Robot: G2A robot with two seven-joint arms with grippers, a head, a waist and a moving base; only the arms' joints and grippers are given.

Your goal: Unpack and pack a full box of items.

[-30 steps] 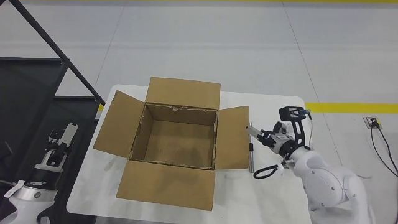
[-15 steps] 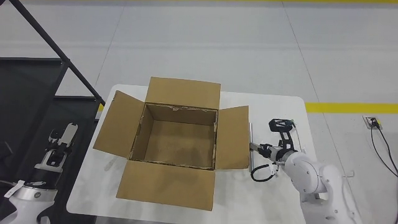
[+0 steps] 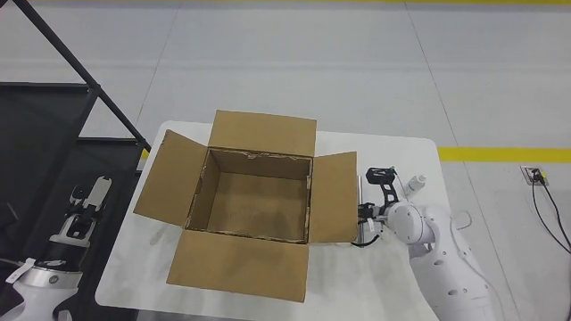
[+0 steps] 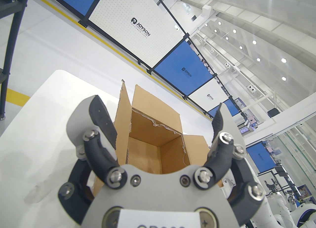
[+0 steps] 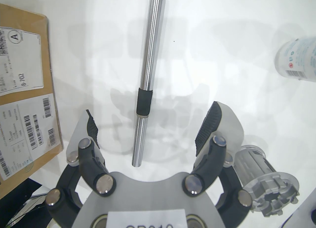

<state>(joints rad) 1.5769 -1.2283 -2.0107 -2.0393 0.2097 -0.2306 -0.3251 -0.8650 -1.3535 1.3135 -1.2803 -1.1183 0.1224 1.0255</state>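
Left gripper (image 4: 158, 105): spread, holding nothing, at 9 o'clock of box. Box (image 3: 263, 132): open on desk (image 3: 393, 156), 4 flaps out. Rod (image 5: 150, 41): flat at box's 3 o'clock. Right gripper (image 5: 151, 109): spread, rod between its fingers, untouched.

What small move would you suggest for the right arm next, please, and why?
Probably lower the right pincer straight down and close it on the metal rod. Its jaws stand open, the rod lies flat on the white table with its near end lined up between them, not yet touched, and the cardboard box beside it is empty, so the rod looks like an item to pack.
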